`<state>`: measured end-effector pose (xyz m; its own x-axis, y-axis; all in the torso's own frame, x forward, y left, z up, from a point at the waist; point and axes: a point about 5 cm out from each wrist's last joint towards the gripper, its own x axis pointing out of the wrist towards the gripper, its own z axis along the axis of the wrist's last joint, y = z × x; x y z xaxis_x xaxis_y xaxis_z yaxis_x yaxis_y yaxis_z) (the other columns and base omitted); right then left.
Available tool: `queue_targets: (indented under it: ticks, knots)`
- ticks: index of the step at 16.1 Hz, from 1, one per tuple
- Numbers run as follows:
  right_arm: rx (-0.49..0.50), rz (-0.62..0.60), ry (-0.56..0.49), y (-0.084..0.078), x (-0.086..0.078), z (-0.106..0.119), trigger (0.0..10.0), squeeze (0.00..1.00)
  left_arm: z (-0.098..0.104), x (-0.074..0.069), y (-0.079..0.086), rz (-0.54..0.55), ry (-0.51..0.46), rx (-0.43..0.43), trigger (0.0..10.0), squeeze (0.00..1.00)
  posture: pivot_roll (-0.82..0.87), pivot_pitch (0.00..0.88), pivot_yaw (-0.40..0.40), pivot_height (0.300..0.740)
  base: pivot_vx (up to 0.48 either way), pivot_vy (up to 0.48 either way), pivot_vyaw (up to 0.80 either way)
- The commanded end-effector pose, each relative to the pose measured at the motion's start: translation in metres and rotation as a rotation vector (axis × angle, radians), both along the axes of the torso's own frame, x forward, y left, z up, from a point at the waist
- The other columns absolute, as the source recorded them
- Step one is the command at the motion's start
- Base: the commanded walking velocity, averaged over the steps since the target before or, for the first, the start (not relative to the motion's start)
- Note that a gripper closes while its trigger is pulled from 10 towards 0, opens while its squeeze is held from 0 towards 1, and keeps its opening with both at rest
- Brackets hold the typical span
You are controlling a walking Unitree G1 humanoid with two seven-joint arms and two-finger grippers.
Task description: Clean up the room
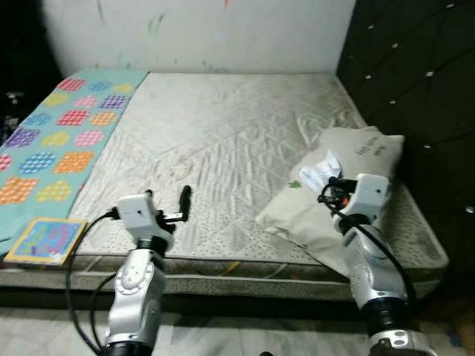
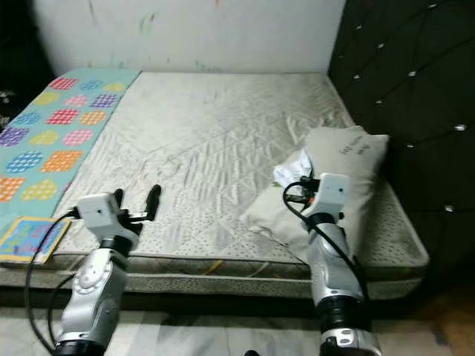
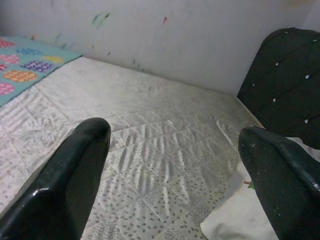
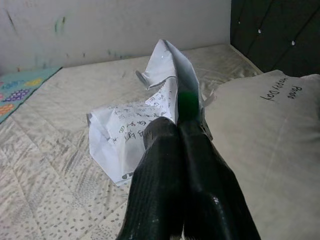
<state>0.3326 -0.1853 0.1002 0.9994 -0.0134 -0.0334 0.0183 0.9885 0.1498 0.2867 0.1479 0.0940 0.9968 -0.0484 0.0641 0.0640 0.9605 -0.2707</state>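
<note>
A crumpled white paper wrapper (image 4: 125, 132) with printed black lettering is pinched between my right gripper's (image 4: 176, 125) shut fingers. It is held just above the near end of a beige pillow (image 1: 356, 152) on the right side of the bed, where the wrapper (image 1: 319, 170) sticks up in front of my right wrist. My left gripper (image 1: 169, 200) hovers over the front edge of the mattress (image 1: 223, 126), open, with nothing between its black fingers (image 3: 75, 170).
A teal blanket (image 1: 59, 130) with coloured patches covers the bed's left side. A flat colourful book (image 1: 46, 239) lies at the front left corner. A black tufted headboard (image 1: 415, 81) stands on the right and a white wall behind.
</note>
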Motion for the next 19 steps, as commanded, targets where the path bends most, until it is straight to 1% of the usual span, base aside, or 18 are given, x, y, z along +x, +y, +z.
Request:
queue_targets:
  ticks: [1,9,13,19]
  knots:
    - [-0.002,0.014,-0.017,0.002,0.003,0.005,10.0,0.00,0.000,0.000,0.000,0.004,0.004,0.000,10.0,0.00,0.04,0.000,0.036,0.740,0.000,0.000,0.00]
    - [-0.002,0.020,-0.019,0.004,0.002,0.005,10.0,0.00,0.000,0.001,-0.001,0.005,0.003,0.000,10.0,0.00,0.04,0.000,0.036,0.740,0.000,0.000,0.00]
    - [-0.009,0.026,-0.010,0.003,-0.002,0.001,10.0,0.00,-0.002,-0.001,0.001,0.013,0.007,0.010,10.0,0.00,0.04,0.000,0.033,0.740,0.000,0.000,0.00]
    - [-0.018,0.053,0.008,0.008,-0.007,-0.006,10.0,0.00,-0.005,-0.003,0.002,0.018,0.016,0.017,10.0,0.00,0.04,0.000,0.031,0.740,0.000,0.000,0.00]
